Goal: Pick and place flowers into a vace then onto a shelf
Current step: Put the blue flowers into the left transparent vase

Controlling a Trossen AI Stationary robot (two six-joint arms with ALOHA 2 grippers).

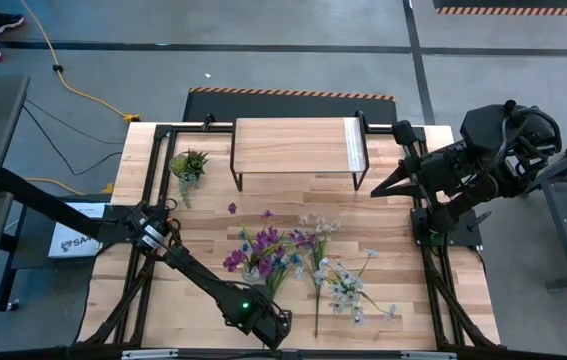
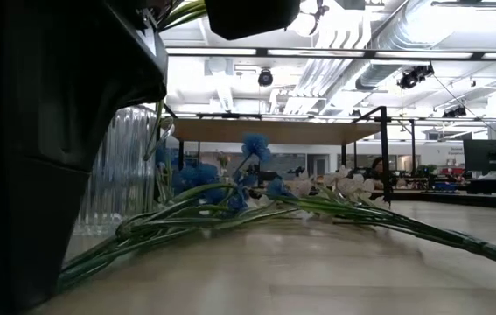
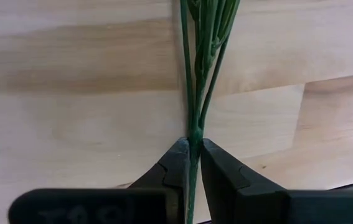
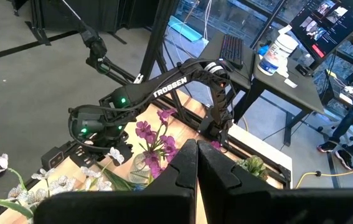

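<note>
My flowers (image 1: 263, 250) lie mid-worktop toward the near edge, the left gripper (image 3: 193, 165) clamped on one stem's base; I'd lift it straight and slowly so it doesn't snag; the right gripper (image 4: 195, 168), fingers together, waits above the worktop's right part.

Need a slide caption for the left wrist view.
Left claw pinched shut on green flower stems above the wood tabletop.
</note>
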